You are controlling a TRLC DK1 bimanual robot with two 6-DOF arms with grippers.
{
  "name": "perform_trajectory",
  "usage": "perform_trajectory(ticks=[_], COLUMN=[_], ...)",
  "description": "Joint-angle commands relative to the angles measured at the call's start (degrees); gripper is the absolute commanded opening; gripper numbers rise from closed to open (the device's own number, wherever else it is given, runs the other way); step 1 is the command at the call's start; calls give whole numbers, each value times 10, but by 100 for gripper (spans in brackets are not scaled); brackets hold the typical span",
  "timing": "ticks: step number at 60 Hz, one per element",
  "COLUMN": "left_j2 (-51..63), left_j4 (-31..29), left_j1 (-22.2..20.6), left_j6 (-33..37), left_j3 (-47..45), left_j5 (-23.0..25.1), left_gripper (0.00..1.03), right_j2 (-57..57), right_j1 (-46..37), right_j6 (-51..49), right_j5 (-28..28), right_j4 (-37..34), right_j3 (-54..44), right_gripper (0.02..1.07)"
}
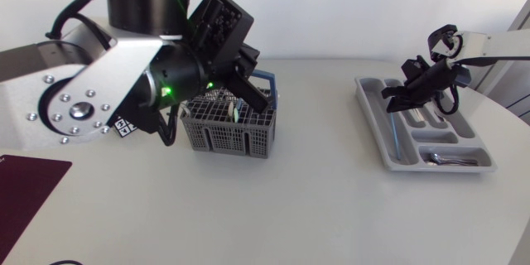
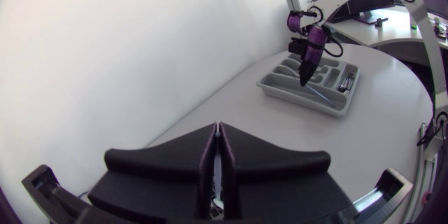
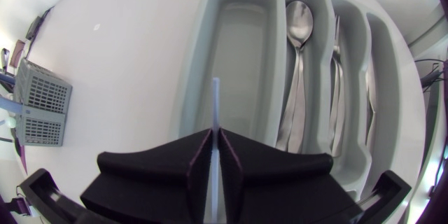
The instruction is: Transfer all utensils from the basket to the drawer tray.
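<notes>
The grey slotted basket [image 1: 228, 131] stands left of centre with utensils in it, one with a white and green handle [image 1: 234, 113]. My left gripper [image 1: 252, 95] hovers over the basket's far side, shut; in the left wrist view its fingers [image 2: 241, 157] meet along a thin pale seam, and nothing sticks out beyond them. The grey drawer tray [image 1: 397, 145] lies at the right. My right gripper [image 1: 396, 99] hangs above it, shut on a thin pale utensil [image 3: 215, 105] seen edge-on, which points over the tray's widest compartment [image 3: 238, 56].
The tray's narrower compartments hold a spoon [image 3: 299, 24] and several other metal pieces [image 3: 337, 77]; more cutlery lies in its short end compartment [image 1: 451, 160]. A dark red mat [image 1: 25, 190] lies at the front left. The basket [image 3: 42, 105] shows far off beside the right gripper.
</notes>
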Motion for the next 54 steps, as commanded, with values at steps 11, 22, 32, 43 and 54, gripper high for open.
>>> perform_trajectory(ticks=[11, 22, 32, 43, 54], left_j2=[-26, -40, -38, -23, 7], left_j4=[-49, -103, -142, -165, -197], left_j1=[-10, -13, 19, 66, 113], left_j6=[-30, -80, -142, -195, -250], left_j3=[52, 84, 94, 97, 123], left_j5=[8, 46, 139, 266, 403], left_gripper=[4, 4, 4, 4, 4], right_j2=[13, -79, -184, -301, -388], right_j1=[4, 6, 10, 38, 104], right_j6=[12, -16, -38, -87, -125], right_j5=[18, -10, -89, -180, -237], right_j4=[34, 81, 102, 94, 52], right_j3=[-3, -88, -175, -263, -317], right_gripper=[77, 102, 102, 102, 102])
